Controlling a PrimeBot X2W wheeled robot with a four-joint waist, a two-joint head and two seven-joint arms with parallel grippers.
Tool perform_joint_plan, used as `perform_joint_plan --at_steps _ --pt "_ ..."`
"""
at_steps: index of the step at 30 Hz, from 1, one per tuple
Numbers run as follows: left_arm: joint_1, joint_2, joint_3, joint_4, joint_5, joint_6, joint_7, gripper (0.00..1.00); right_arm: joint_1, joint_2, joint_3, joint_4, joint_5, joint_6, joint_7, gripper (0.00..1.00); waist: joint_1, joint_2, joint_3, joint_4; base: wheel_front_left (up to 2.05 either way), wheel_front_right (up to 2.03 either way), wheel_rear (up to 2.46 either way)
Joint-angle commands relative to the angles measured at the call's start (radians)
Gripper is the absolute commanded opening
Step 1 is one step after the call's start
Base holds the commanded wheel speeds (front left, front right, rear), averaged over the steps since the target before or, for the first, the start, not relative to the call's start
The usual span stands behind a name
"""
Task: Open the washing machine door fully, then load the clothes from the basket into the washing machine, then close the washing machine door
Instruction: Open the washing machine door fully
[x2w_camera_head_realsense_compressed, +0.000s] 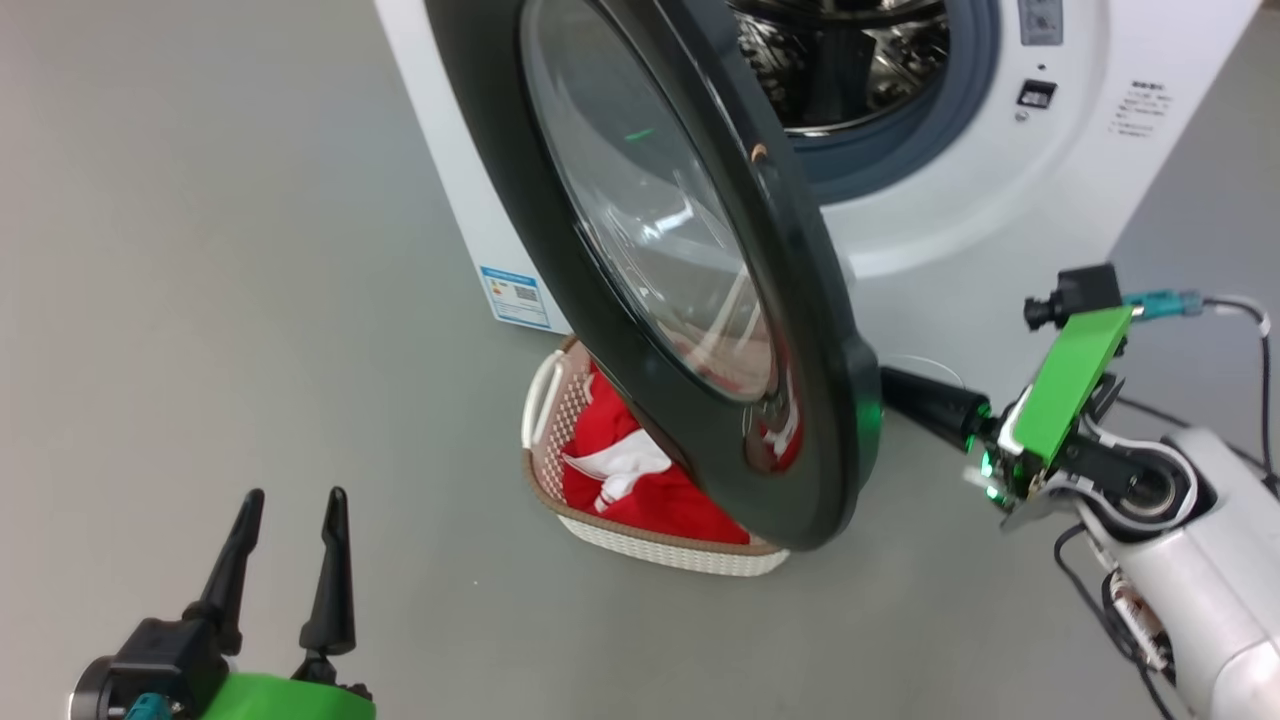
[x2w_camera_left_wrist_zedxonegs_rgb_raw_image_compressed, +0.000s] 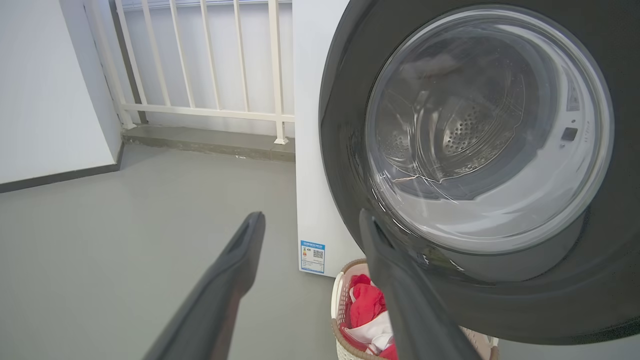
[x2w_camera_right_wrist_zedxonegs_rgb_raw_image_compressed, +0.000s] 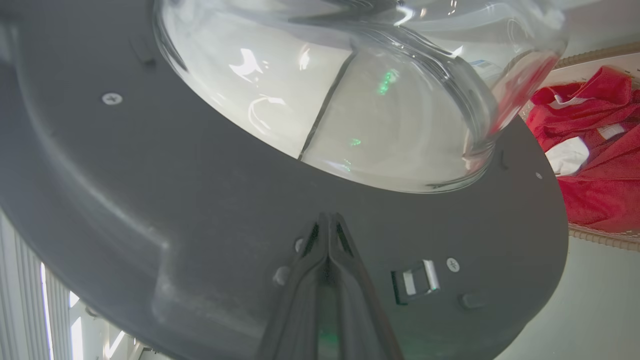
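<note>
Ahead of our left gripper (x2w_camera_left_wrist_zedxonegs_rgb_raw_image_compressed: 311, 215) we see a white railing (x2w_camera_left_wrist_zedxonegs_rgb_raw_image_compressed: 200, 107) on a grey ledge (x2w_camera_left_wrist_zedxonegs_rgb_raw_image_compressed: 200, 142); left of it, a white wall (x2w_camera_left_wrist_zedxonegs_rgb_raw_image_compressed: 45, 85); beneath, grey floor (x2w_camera_left_wrist_zedxonegs_rgb_raw_image_compressed: 100, 250).

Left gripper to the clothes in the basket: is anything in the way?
Yes. The partly open washing machine door hangs over the right side of the basket, covering part of the clothes. From the left gripper, the basket's left side looks unobstructed.

washing machine (x2w_camera_head_realsense_compressed: 1000, 200) 1 | door (x2w_camera_head_realsense_compressed: 822, 330) 1 | basket (x2w_camera_head_realsense_compressed: 680, 556) 1 | clothes (x2w_camera_head_realsense_compressed: 650, 490) 1 red heap (pieces not countable) | blue sticker (x2w_camera_head_realsense_compressed: 515, 297) 1
</note>
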Motion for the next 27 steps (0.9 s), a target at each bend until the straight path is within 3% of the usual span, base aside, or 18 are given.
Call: perform_joint_plan --at_steps 1,27 --pt "-0.003 0.026 0.038 -0.019 0.005 -0.003 -0.008 1.00 0.028 0.017 0.006 -0.033 0.001 0.002 0.012 0.00 0.0000 0.0000 -0.020 0.022 0.00 0.00 0.00" --pt "0.022 0.048 0.035 -0.006 0.004 -0.003 -0.008 1.00 0.136 0.182 -0.069 -0.057 -0.047 0.002 0.078 0.00 0.0000 0.0000 -0.083 0.138 0.00 0.00 0.00"
